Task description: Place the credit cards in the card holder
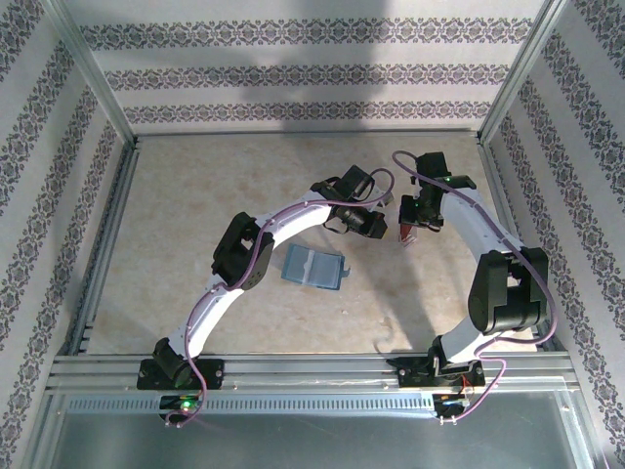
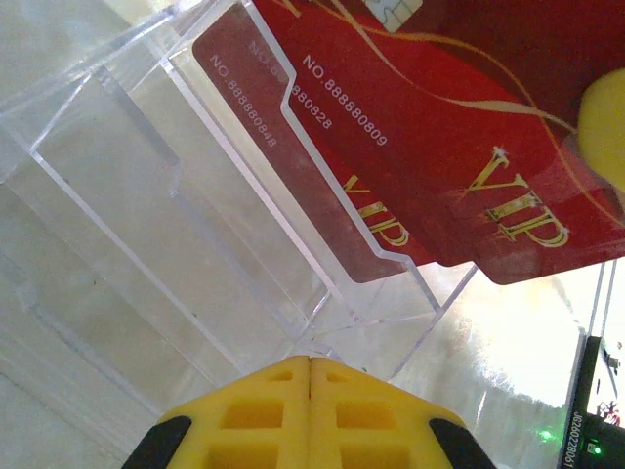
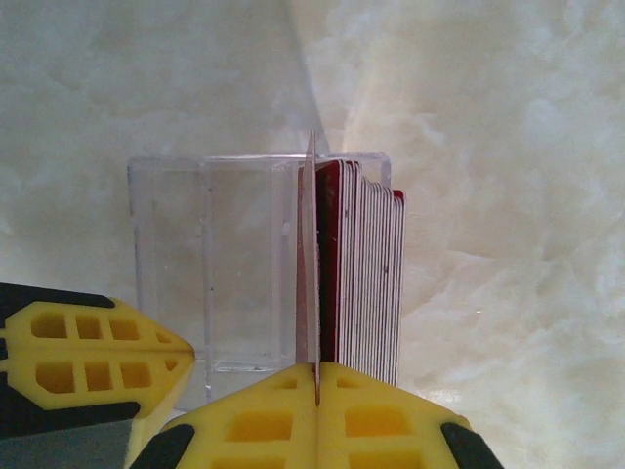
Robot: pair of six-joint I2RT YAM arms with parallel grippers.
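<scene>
Right gripper [image 3: 314, 383] pinches one credit card [image 3: 310, 244] beside the red stack [image 3: 366, 274] in a clear box [image 3: 215, 264]; left gripper [image 2: 311, 376], closed, seems to clamp that box; teal card holder [image 1: 314, 267] lies open on the table [image 1: 195, 195]

Left tool [image 2: 311, 363], right tool [image 3: 317, 376] shut.

Teal bifold card holder [image 1: 314, 266] lies on the pale stone counter [image 1: 176, 225]. Red plastic credit cards [image 3: 366, 274] stand at the right inside a clear acrylic box [image 3: 195, 264], a pale thin card [image 3: 312, 254] just left.
</scene>
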